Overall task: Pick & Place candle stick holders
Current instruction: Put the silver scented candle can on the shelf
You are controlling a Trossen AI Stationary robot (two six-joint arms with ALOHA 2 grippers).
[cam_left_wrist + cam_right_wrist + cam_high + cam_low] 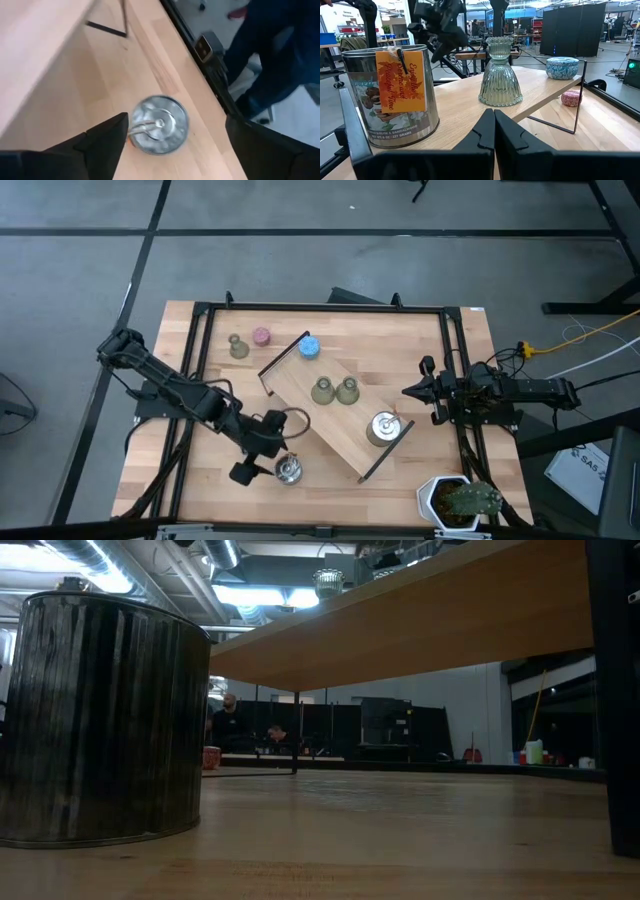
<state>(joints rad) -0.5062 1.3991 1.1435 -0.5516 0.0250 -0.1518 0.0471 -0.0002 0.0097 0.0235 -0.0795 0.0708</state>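
A round shiny silver candle stick holder (289, 470) stands on its base on the table near the front edge, close up in the low view (100, 720). My left gripper (177, 120) hangs open over it, slanting down, one finger on either side and clear of it. On the slanted wooden tray (300, 385) stand two green holders (322, 390) (347, 390) and a second silver holder (383, 428). A green (238, 347) and a pink holder (309, 346) stand on the table at the back, and a blue one on the tray's back end. My right gripper (494, 120) waits shut at the table's right.
The tray stands raised on thin black legs (577, 97), its underside (400, 630) over the table. A potted plant (460, 500) stands at the front right corner. A black frame (320, 308) runs around the table. A person in dark blue (280, 55) stands beyond the near edge.
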